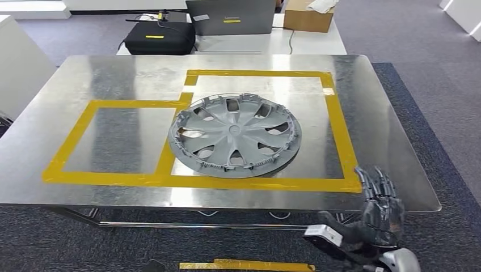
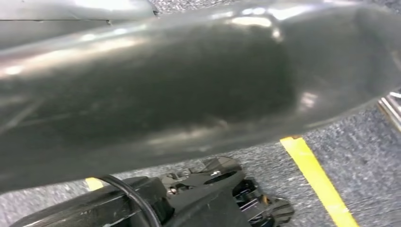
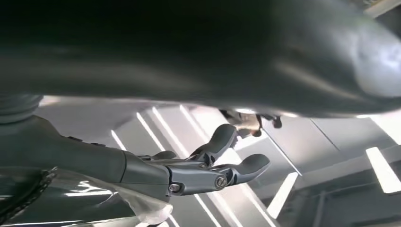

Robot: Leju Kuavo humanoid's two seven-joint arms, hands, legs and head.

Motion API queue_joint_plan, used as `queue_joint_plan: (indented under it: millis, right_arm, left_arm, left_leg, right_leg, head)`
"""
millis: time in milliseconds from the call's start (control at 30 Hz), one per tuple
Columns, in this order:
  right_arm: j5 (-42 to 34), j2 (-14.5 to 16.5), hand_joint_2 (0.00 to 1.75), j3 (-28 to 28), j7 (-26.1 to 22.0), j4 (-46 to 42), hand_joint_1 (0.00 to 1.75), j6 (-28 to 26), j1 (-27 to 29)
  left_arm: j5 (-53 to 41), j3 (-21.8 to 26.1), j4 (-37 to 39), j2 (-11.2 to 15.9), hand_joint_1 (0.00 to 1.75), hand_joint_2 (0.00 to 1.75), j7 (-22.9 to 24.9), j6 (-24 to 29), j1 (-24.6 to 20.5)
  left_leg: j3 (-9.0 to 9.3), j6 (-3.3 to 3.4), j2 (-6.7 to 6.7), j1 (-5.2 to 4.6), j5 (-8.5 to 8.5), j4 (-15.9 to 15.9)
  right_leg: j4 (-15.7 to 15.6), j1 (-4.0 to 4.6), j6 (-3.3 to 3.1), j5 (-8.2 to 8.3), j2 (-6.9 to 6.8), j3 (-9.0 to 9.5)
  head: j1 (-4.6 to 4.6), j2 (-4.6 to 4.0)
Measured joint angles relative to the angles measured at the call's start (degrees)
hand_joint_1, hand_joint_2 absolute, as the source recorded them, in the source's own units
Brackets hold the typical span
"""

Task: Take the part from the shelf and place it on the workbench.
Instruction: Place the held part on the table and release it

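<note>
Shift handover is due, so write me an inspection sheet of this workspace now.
Surface: shiny steel workbench marked with two yellow tape rectangles.
Job's things: grey plastic wheel cover lying flat on the bench, mostly inside the larger rectangle, overlapping the tape between the two.
Clutter: nothing seen on the bench.
Hands: right hand at the bench's near right edge, fingers apart, holding nothing; left hand cannot be judged.
Cables: thin dark cable on the white table behind.
Surroundings: black case, grey laptop, cardboard box on that table; grey carpet.

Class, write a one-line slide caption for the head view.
Grey hubcap lies on the taped steel workbench; right hand is empty at its edge.
</note>
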Motion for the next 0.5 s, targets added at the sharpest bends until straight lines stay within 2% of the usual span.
queue_joint_plan:
  millis: [133,233,267,300,367,400,433,467,500]
  right_arm:
    - [-21.87,2.84,0.0,-5.03,-14.0,-3.89,0.0,7.68,5.71]
    - [-34.31,6.94,0.0,-11.45,-21.19,-3.64,0.0,19.14,7.19]
    - [-37.57,8.84,0.0,-15.11,-23.49,-2.71,0.0,24.25,7.19]
    - [-39.3,10.65,0.0,-19.19,-25.33,-1.45,0.0,28.75,6.93]
    - [-40.18,13.8,0.0,-27.04,-27.33,1.17,0.0,35.04,6.27]
    - [-40.31,15.16,0.0,-30.66,-27.46,2.58,0.0,37.31,5.7]
    - [-40.48,16.33,0.0,-34.46,-27.32,4.44,0.0,39.64,4.71]
    - [-40.57,17.45,0.0,-38.88,-27.12,7.06,0.0,41.97,3.27]
    - [-40.42,18.25,0.0,-43.71,-27.08,10.34,0.0,43.87,1.47]
  left_arm:
    - [1.31,2.8,0.0,0.01,0.0,0.0,-2.81,-0.95,0.77]
    - [1.31,4.47,-0.01,-0.21,0.0,0.0,-3.59,-1.7,0.98]
    - [1.1,4.98,-0.01,-0.37,0.0,0.0,-3.67,-1.86,1.07]
    - [0.88,5.42,-0.01,-0.55,0.0,0.0,-3.68,-1.93,1.16]
    - [0.45,6.14,-0.01,-0.87,0.0,0.0,-3.67,-2.03,1.46]
    - [0.19,6.48,-0.01,-0.98,0.0,0.0,-3.59,-2.04,1.61]
    - [-0.13,6.8,-0.01,-1.08,0.0,0.0,-3.5,-2.04,1.76]
    - [-0.5,7.12,-0.01,-1.22,0.0,0.0,-3.41,-2.02,1.85]
    - [-0.84,7.45,-0.01,-1.37,0.0,0.0,-3.33,-1.99,1.89]
  left_leg:
    - [0.0,0.73,0.07,-0.21,-0.19,0.31]
    - [0.52,1.43,0.14,0.01,1.2,-1.06]
    - [0.75,1.64,0.2,0.19,1.86,-1.8]
    - [0.85,1.74,0.27,0.39,2.3,-2.36]
    - [0.48,1.82,0.33,0.4,2.62,-2.52]
    - [0.27,1.73,0.38,0.41,2.68,-2.45]
    - [0.15,1.62,0.47,0.46,2.74,-2.38]
    - [0.03,1.49,0.71,0.57,2.78,-2.26]
    - [-0.09,1.32,0.94,0.72,2.76,-2.04]
  right_leg:
    - [-0.18,-0.22,0.39,0.19,0.05,0.11]
    - [-0.41,-0.21,1.12,0.29,0.06,0.27]
    - [0.37,-0.17,1.36,-0.6,0.08,-0.09]
    - [2.34,-0.19,1.51,-2.24,0.11,-0.96]
    - [8.71,-0.4,1.92,-6.14,0.14,-3.37]
    - [11.41,-0.5,2.16,-7.24,0.13,-4.17]
    - [12.39,-0.63,2.42,-7.3,0.12,-4.09]
    - [11.23,-0.79,2.71,-6.32,0.03,-2.93]
    - [8.16,-1.02,3.02,-4.69,-0.27,-0.8]
  head:
    - [-0.05,0.0]
    - [-0.03,0.0]
    - [0.01,0.0]
    - [0.06,0.0]
    - [0.09,0.0]
    - [0.08,0.0]
    - [0.07,0.0]
    - [0.06,0.0]
    - [0.06,0.0]
